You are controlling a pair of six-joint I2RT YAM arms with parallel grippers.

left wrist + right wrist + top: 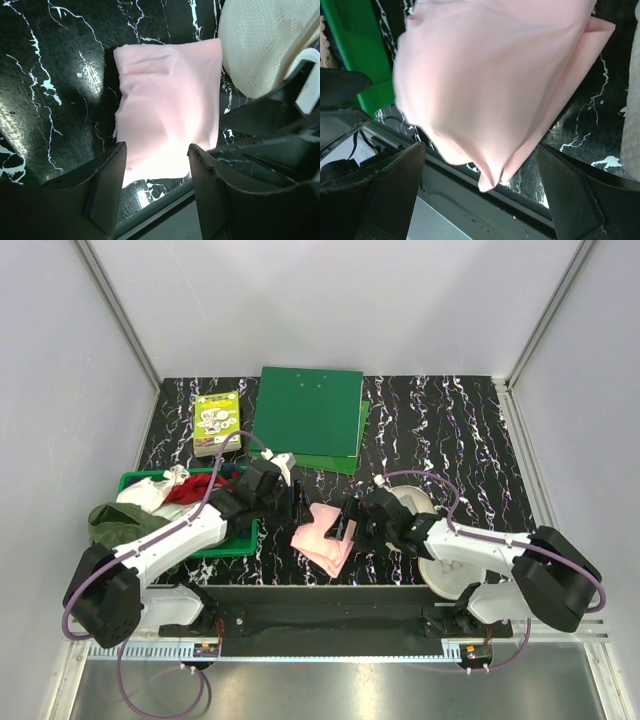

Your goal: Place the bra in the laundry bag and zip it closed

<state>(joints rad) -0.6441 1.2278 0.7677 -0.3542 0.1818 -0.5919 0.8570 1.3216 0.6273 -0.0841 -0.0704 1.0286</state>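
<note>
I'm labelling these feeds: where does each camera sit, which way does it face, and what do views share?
Top external: above and behind the bases, looking down on the table; both arms show.
Left wrist: on the left arm, looking down past the open left gripper at the bra and laundry bag.
Right wrist: on the right arm, looking past the open right gripper at the bra, green basket beside.
Shared: all three see the bra.

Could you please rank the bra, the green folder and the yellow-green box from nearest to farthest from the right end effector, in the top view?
1. The bra: directly at the right end effector, front centre.
2. The green folder: back centre.
3. The yellow-green box: back left.
</note>
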